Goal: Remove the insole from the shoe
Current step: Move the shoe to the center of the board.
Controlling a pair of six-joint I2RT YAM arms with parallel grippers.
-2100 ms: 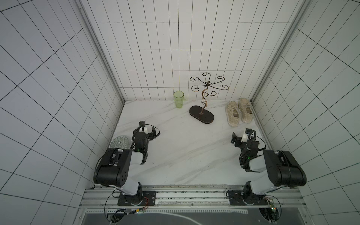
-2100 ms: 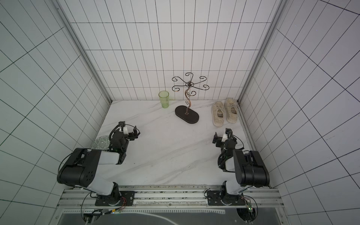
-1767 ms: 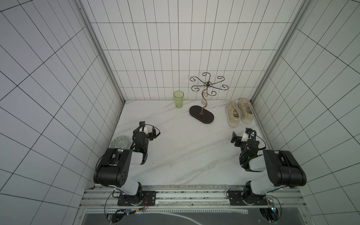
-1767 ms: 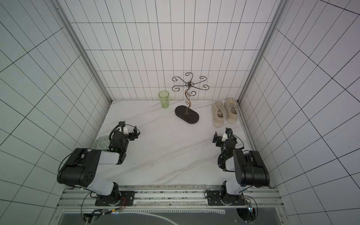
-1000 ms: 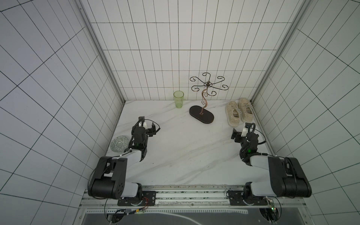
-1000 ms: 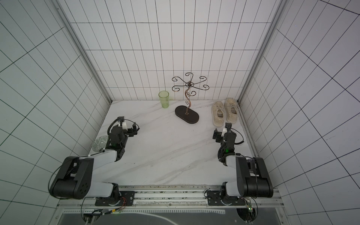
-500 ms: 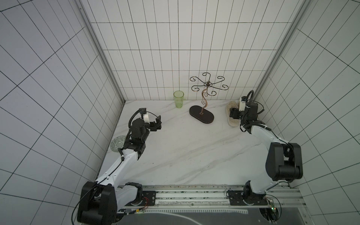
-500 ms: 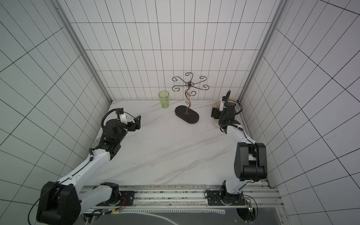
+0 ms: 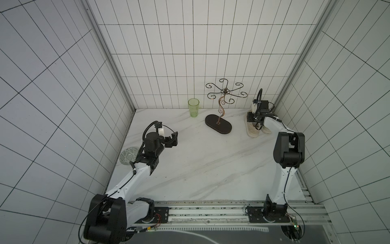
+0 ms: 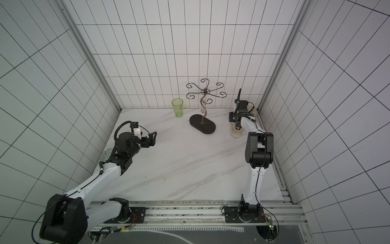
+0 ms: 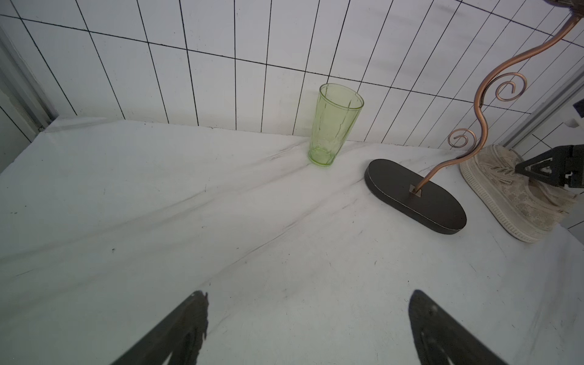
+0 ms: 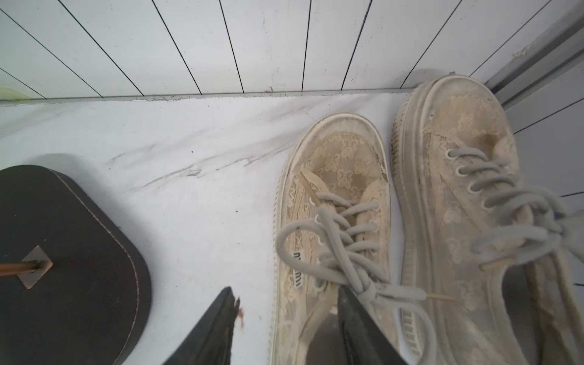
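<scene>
Table (image 9: 200, 164) marbled white, walls (image 9: 190, 42) tiled | left tool (image 11: 308, 295) spread | right tool (image 12: 287, 292) parted astride shoe (image 12: 341, 170) rim

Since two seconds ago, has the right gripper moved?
Yes. The right gripper travelled away from the front rail toward the back wall, now over the shoe beside the stand.

A green glass (image 9: 193, 107) stood upright by the far wall, a copper scroll stand (image 9: 224, 128) just right of it; a patterned disc (image 9: 127, 155) lay far left.
</scene>
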